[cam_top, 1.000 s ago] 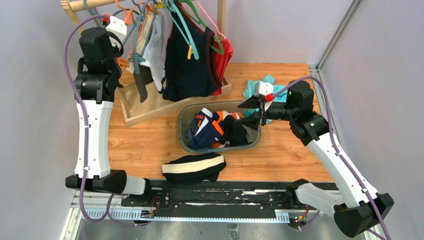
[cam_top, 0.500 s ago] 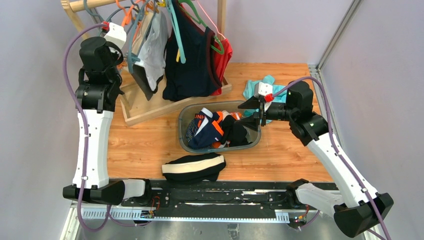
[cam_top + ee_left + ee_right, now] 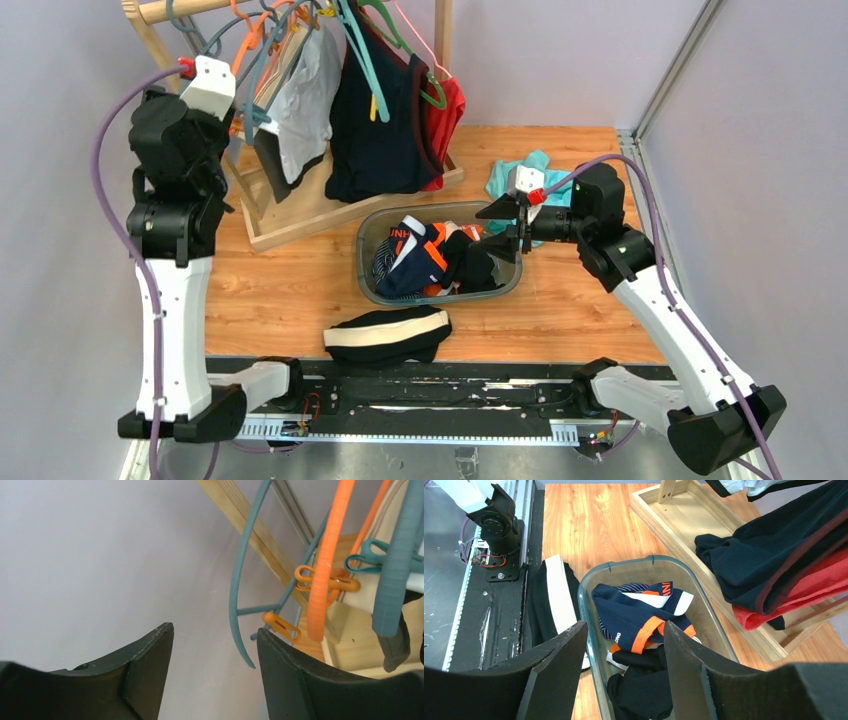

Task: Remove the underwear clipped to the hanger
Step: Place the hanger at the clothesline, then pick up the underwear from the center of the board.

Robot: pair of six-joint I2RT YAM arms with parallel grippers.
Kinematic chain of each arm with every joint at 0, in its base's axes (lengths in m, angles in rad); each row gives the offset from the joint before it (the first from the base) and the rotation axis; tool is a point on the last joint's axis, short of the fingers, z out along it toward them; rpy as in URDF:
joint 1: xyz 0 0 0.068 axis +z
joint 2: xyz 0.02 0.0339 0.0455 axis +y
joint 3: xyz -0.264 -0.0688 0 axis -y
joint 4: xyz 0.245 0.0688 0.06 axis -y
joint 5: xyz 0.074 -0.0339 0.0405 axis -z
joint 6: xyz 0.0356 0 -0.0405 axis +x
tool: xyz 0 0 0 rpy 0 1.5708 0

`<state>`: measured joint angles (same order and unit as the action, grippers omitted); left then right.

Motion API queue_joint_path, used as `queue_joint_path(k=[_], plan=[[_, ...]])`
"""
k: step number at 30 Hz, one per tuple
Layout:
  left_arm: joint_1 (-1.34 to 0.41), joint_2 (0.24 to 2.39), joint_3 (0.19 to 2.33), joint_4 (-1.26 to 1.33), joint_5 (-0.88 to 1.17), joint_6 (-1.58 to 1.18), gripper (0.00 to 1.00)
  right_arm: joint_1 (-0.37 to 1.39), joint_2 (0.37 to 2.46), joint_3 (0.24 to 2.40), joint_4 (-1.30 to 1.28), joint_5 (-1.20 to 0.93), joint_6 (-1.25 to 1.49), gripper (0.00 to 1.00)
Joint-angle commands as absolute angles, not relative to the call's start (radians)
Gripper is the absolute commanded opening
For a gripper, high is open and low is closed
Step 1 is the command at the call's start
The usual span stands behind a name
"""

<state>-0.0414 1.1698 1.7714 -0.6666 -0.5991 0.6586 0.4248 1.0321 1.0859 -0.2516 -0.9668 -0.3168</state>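
White-grey underwear [image 3: 303,95] and a darker piece [image 3: 268,162] hang clipped to hangers on the wooden rack at the back left. My left gripper [image 3: 215,630] is open and holds nothing. It is raised left of the hangers and faces the wall, with an orange clip [image 3: 280,625] and a teal hanger [image 3: 239,585] just right of its fingers. In the top view the arm hides its fingers. My right gripper [image 3: 507,225] [image 3: 624,625] is open and empty over the right end of the clear tub [image 3: 366,262], which holds navy-orange and black underwear [image 3: 639,617]. Black underwear with a pale waistband [image 3: 388,333] lies on the table.
A navy tank top [image 3: 375,130] and a red garment [image 3: 449,112] hang on the same rack, over its wooden base tray [image 3: 300,215]. A teal cloth [image 3: 512,172] lies behind the right gripper. Grey walls close in left and right.
My left gripper has opened and its arm has pulled back to the left, away from the hangers. The hanging underwear has swung slightly. The right arm has not moved.
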Motion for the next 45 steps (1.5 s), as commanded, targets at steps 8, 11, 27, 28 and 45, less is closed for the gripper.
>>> queue_joint_path(k=[8,11,27,28,45], plan=[[-0.037,0.895,1.444,-0.883,-0.165,0.578,0.88,0.482,1.085,1.088,-0.334,-0.882,-0.448,0.59],[-0.037,0.810,1.330,-0.942,-0.018,0.621,0.90,0.531,1.108,1.091,-0.381,-0.826,-0.514,0.59],[-0.235,0.786,0.816,-1.059,0.221,0.904,0.90,0.599,1.155,1.052,-0.376,-0.719,-0.594,0.59],[-0.273,0.811,0.796,-1.058,0.213,0.905,0.89,0.598,1.155,1.049,-0.374,-0.716,-0.595,0.59],[-0.569,1.073,0.607,-0.845,0.125,0.868,0.89,0.598,1.154,1.037,-0.371,-0.698,-0.616,0.59]])
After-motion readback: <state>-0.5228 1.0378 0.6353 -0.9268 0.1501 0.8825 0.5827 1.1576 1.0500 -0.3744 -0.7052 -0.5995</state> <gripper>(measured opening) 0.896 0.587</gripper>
